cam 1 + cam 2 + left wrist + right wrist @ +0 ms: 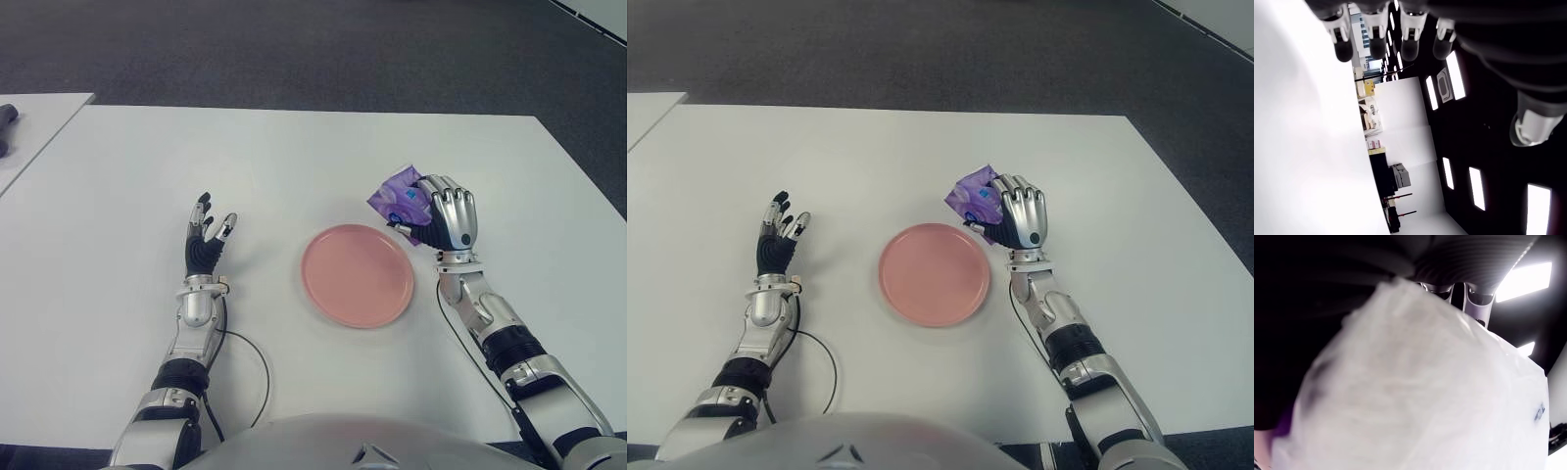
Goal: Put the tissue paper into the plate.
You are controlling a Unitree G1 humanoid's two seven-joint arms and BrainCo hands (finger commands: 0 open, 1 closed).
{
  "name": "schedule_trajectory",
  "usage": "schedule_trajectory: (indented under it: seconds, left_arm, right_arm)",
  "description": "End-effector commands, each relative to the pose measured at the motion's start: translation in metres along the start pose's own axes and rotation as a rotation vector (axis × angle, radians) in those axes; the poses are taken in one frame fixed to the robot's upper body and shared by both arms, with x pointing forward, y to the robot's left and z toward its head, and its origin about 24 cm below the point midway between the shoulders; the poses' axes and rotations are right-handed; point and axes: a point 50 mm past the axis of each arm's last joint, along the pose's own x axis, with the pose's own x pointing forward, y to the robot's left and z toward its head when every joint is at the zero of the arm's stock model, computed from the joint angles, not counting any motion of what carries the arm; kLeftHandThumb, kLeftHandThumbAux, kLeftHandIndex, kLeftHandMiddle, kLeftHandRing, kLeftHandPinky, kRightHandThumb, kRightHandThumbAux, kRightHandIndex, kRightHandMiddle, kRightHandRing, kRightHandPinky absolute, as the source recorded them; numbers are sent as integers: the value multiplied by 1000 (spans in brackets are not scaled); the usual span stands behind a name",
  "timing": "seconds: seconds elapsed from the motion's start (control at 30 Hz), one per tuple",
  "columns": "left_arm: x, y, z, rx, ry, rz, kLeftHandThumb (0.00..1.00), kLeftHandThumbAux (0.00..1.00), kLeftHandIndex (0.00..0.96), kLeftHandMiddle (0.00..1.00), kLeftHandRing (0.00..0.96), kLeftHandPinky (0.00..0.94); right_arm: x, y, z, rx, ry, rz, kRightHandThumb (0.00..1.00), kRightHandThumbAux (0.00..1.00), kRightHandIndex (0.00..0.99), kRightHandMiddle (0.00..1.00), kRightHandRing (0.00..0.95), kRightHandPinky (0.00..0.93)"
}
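Note:
A purple tissue paper pack [400,198] is gripped in my right hand [438,217], whose fingers curl around it just right of the pink plate's far edge. The pack's pale wrapper [1415,391] fills the right wrist view. The round pink plate [357,274] lies bare on the white table [294,166], near its middle. My left hand [206,240] shows to the left of the plate with its fingers spread and nothing in them; the fingertips [1376,44] stand apart in the left wrist view.
A second white table [39,122] stands at the far left with a dark object [8,116] on it. A thin black cable [250,367] loops on the table beside my left forearm. Dark carpet lies beyond the table's far edge.

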Motion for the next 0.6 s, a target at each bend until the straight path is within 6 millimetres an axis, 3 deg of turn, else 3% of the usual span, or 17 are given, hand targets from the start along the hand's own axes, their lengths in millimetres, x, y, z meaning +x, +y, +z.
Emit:
schedule_trajectory:
  seconds: [0.03, 0.3, 0.43, 0.6]
  left_arm:
    - [-13, -1, -13, 15, 60, -2, 0, 470, 0, 0, 0, 0]
    - [-13, -1, -14, 11, 68, -4, 0, 472, 0, 0, 0, 0]
    - [-12, 0, -14, 17, 67, -5, 0, 467, 0, 0, 0, 0]
    - [-12, 1, -14, 21, 67, -7, 0, 459, 0, 0, 0, 0]
  right_arm:
    - [2, -3, 1, 26, -2, -28, 953, 659, 381, 506, 526, 808]
    - [8, -14, 5, 34, -9, -60, 953, 659, 381, 506, 526, 808]
    - [12, -30, 17, 51, -19, -81, 953, 659, 381, 505, 526, 813]
    - [9, -35, 33, 66, -34, -88, 953, 659, 381, 505, 526, 805]
